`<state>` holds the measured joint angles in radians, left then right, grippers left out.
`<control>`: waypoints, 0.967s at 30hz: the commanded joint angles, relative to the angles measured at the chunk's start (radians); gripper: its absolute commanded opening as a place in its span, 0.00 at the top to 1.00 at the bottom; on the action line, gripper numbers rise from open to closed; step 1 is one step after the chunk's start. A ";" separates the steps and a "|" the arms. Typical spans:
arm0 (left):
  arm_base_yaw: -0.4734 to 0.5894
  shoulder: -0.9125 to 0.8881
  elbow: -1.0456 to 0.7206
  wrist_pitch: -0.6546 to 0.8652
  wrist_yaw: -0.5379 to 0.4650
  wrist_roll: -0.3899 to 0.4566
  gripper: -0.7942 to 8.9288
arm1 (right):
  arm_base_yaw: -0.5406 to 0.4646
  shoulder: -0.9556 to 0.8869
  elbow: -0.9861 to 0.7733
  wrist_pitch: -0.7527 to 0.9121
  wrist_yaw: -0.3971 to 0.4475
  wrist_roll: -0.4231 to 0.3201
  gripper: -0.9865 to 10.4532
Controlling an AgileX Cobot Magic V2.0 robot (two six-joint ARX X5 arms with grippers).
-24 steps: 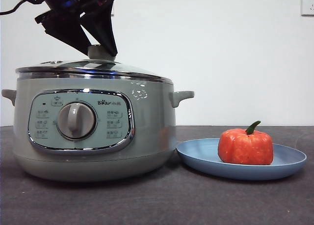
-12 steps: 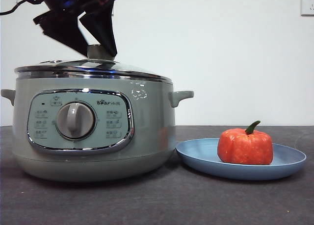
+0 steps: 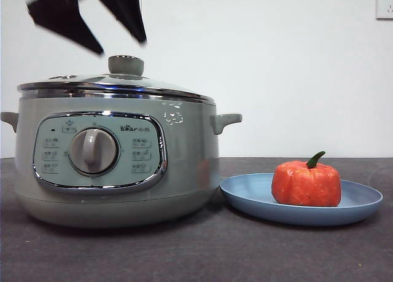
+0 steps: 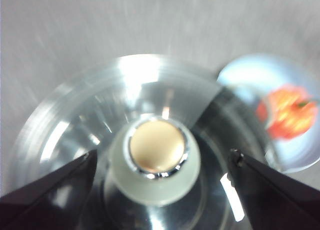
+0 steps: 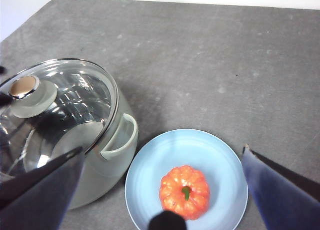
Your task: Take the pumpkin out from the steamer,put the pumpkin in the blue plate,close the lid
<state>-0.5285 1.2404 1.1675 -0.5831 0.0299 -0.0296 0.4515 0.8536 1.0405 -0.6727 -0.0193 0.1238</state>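
The sage-green steamer [image 3: 116, 165] stands at the left with its glass lid [image 3: 116, 84] resting on it, knob [image 3: 126, 65] on top. My left gripper [image 3: 113, 39] hangs open just above the knob, clear of it; the left wrist view shows the knob [image 4: 157, 160] between the spread jaws of the gripper [image 4: 162, 162]. The orange pumpkin [image 3: 306, 182] sits in the blue plate [image 3: 362, 202] to the right of the pot. My right gripper [image 5: 162, 155] is open, high above the pumpkin [image 5: 184, 191] and the plate [image 5: 150, 180]. The steamer [image 5: 100, 160] shows there too.
The dark grey table [image 3: 245, 251] stretches in front of pot and plate. A white wall [image 3: 276, 67] closes the back, with a socket [image 3: 385, 5] at the top right.
My left gripper has let go of the lid's knob, opened and risen off it. The lid stays on the pot. Pumpkin and plate have not moved.
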 commanded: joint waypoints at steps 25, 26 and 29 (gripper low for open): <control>-0.003 -0.627 -0.371 0.098 -0.094 0.034 0.93 | 0.084 -0.319 -0.344 0.323 0.135 0.029 0.92; -0.003 -0.647 -0.394 0.109 -0.093 0.034 0.93 | 0.087 -0.332 -0.367 0.340 0.134 0.052 0.92; -0.003 -0.668 -0.411 0.085 -0.093 0.029 0.93 | 0.086 -0.341 -0.381 0.320 0.144 0.114 0.91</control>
<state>-0.5289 0.5709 0.7589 -0.5106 -0.0631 -0.0078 0.5365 0.5114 0.6659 -0.3668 0.1173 0.1871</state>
